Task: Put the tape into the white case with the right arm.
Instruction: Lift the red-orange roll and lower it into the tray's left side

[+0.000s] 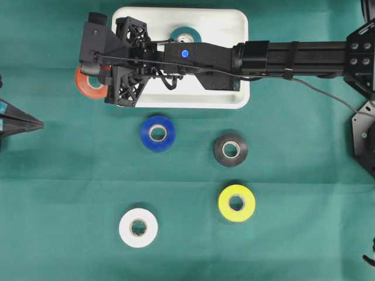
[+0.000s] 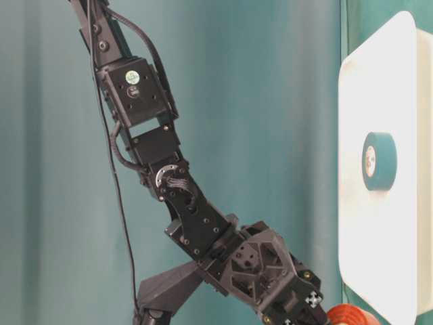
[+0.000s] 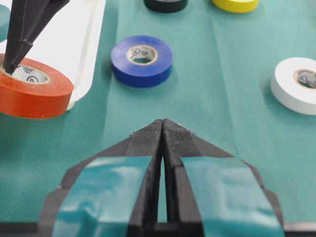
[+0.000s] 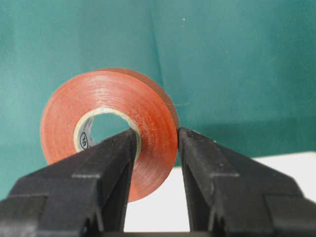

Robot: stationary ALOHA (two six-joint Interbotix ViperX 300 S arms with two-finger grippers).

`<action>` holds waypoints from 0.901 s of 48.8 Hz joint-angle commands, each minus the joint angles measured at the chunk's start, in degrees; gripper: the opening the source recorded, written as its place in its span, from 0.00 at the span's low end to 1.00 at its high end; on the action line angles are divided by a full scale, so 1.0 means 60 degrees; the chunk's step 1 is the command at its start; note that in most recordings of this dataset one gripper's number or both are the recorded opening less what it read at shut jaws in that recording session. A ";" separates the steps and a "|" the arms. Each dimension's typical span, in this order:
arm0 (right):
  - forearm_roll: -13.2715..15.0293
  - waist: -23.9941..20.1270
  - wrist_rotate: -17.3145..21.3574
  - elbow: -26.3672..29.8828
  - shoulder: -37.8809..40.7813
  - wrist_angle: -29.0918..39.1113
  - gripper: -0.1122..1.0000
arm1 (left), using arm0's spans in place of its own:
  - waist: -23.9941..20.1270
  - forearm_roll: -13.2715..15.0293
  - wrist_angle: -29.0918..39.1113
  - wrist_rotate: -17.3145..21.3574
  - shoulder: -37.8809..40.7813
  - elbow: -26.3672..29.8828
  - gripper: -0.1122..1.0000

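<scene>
From above, your right gripper (image 1: pixel 94 73) sits over the orange tape (image 1: pixel 88 85), just left of the white case (image 1: pixel 237 35). In your left wrist view, the tape lies flat and the left gripper (image 3: pixel 162 129) is pressed together. In your right wrist view, two fingers (image 4: pixel 121 153) pinch the tape's wall, one inside its hole.

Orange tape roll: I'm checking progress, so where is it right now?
In the overhead view the orange tape roll sits just outside the white case's left edge, pinched through its wall by the right gripper.

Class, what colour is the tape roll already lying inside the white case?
Teal tape roll; clearest in the overhead view.
</scene>
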State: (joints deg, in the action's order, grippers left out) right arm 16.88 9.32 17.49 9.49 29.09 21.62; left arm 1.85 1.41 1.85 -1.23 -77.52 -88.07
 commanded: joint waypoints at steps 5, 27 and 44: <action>0.0015 0.0029 0.0044 -0.0469 -0.1055 0.0220 0.11 | -0.0029 0.0015 -0.0088 0.0000 0.0073 0.0103 0.10; 0.0044 0.0645 0.0732 -0.3091 -0.2271 -0.0850 0.11 | -0.0029 0.0015 -0.0103 0.0000 0.0073 0.0103 0.10; 0.0483 0.0674 0.0703 -0.3647 -0.2271 -0.1523 0.11 | -0.0029 0.0029 -0.0103 0.0000 0.0073 0.0088 0.10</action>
State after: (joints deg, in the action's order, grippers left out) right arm 19.42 13.27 21.62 -12.92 18.11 13.62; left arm 1.85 1.41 1.85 -1.23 -77.52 -88.07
